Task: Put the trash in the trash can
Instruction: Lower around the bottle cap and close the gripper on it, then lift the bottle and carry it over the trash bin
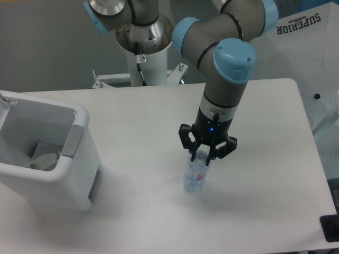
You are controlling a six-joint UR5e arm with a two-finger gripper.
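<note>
The white tabletop is filling most of the view, with a grey wall running behind it and a white sheet printed with dark lettering hanging off to the right. The robot arm, grey with light blue caps, is reaching down from the top of the picture toward the middle of the tabletop. The trash can, a boxy white bin with a thick rounded rim and a grey side panel, is standing at the left edge, well apart from the arm, and a thin white bag is lying inside it near the bottom. The black claw, with a small blue light glowing above it, is pointing straight down and is clamped on the top of the bottle, its fingers drawn in close against the neck. The bottle, small and clear with a red and blue label, is standing upright with its base resting on the tabletop, right of the trash can and well apart from it.
</note>
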